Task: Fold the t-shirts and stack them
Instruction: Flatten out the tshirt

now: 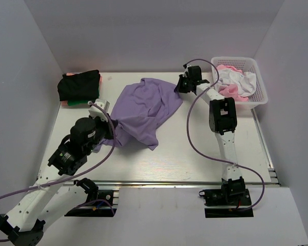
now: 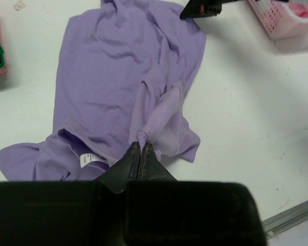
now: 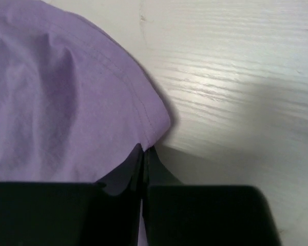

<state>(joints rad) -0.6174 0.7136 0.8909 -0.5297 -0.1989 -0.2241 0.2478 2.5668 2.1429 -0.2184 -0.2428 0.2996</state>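
A lavender t-shirt [image 1: 143, 107] lies crumpled across the middle of the table, its white neck label [image 2: 91, 159] near the left arm. My left gripper [image 1: 112, 129] is shut on a bunched fold of the shirt [image 2: 141, 137] at its near-left end. My right gripper [image 1: 178, 86] is shut on the shirt's hemmed edge [image 3: 151, 123] at its far-right corner. A folded stack of t-shirts, black on top [image 1: 79, 84] with green and pink below, sits at the far left.
A white lattice basket [image 1: 258, 97] at the far right holds pink and white cloth [image 1: 235, 82]. The table's near edge has a metal rail [image 1: 195, 182]. White walls close in the left, back and right sides.
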